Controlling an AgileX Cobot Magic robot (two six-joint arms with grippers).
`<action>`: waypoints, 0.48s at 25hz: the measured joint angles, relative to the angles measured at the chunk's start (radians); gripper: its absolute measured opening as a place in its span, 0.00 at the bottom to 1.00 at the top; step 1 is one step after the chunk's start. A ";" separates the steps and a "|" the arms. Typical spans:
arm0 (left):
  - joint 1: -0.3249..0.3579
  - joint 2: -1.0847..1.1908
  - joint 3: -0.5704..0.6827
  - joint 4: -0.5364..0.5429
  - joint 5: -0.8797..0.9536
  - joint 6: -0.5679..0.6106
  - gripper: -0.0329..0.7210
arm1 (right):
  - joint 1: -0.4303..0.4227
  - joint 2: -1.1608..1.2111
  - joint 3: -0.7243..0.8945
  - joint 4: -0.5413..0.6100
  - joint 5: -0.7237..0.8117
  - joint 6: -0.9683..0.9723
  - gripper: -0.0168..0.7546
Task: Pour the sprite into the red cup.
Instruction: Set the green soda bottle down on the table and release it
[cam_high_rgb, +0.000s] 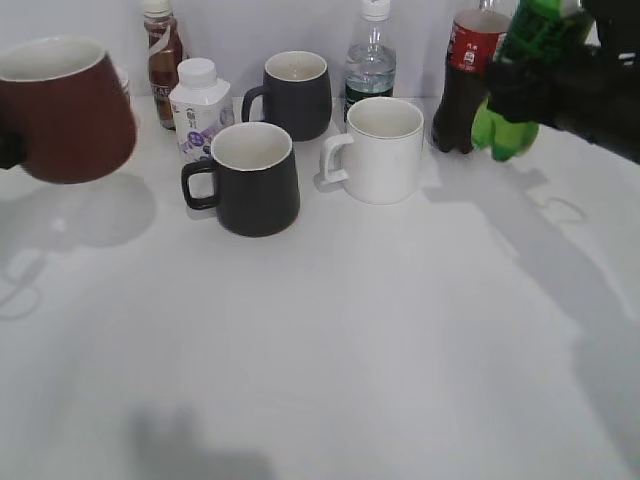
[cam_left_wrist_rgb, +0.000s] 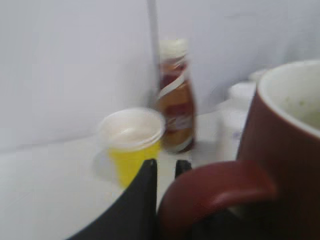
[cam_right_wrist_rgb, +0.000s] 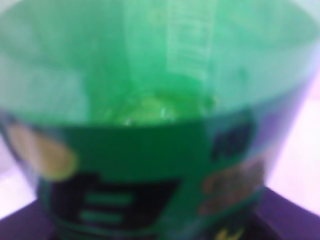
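Note:
The red cup (cam_high_rgb: 62, 110) is a dark red-brown mug with a white inside, held off the table at the far left. My left gripper (cam_left_wrist_rgb: 166, 167) is shut on its loop handle (cam_left_wrist_rgb: 215, 187); the cup's body (cam_left_wrist_rgb: 285, 145) fills the right of the left wrist view. The sprite (cam_high_rgb: 525, 75), a green bottle with a green label, hangs tilted above the table at the far right, gripped by my right gripper (cam_high_rgb: 540, 85). In the right wrist view the sprite (cam_right_wrist_rgb: 150, 125) fills the frame and the fingers show at both lower corners.
Two black mugs (cam_high_rgb: 252, 180) (cam_high_rgb: 296, 95) and a white mug (cam_high_rgb: 378, 150) stand mid-table. A dark cola bottle (cam_high_rgb: 468, 80), a clear bottle (cam_high_rgb: 371, 55), a white milk bottle (cam_high_rgb: 198, 105) and a brown drink bottle (cam_high_rgb: 162, 50) line the back. A yellow paper cup (cam_left_wrist_rgb: 131, 142) stands near the left gripper.

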 joint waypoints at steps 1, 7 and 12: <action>0.017 0.017 0.000 -0.001 -0.003 0.000 0.15 | 0.000 0.002 0.008 0.010 0.006 0.000 0.56; 0.068 0.191 0.000 -0.090 -0.121 0.089 0.15 | 0.000 0.049 0.014 0.015 0.026 -0.026 0.56; 0.068 0.374 -0.019 -0.160 -0.285 0.144 0.15 | 0.000 0.074 0.015 0.015 0.018 -0.040 0.55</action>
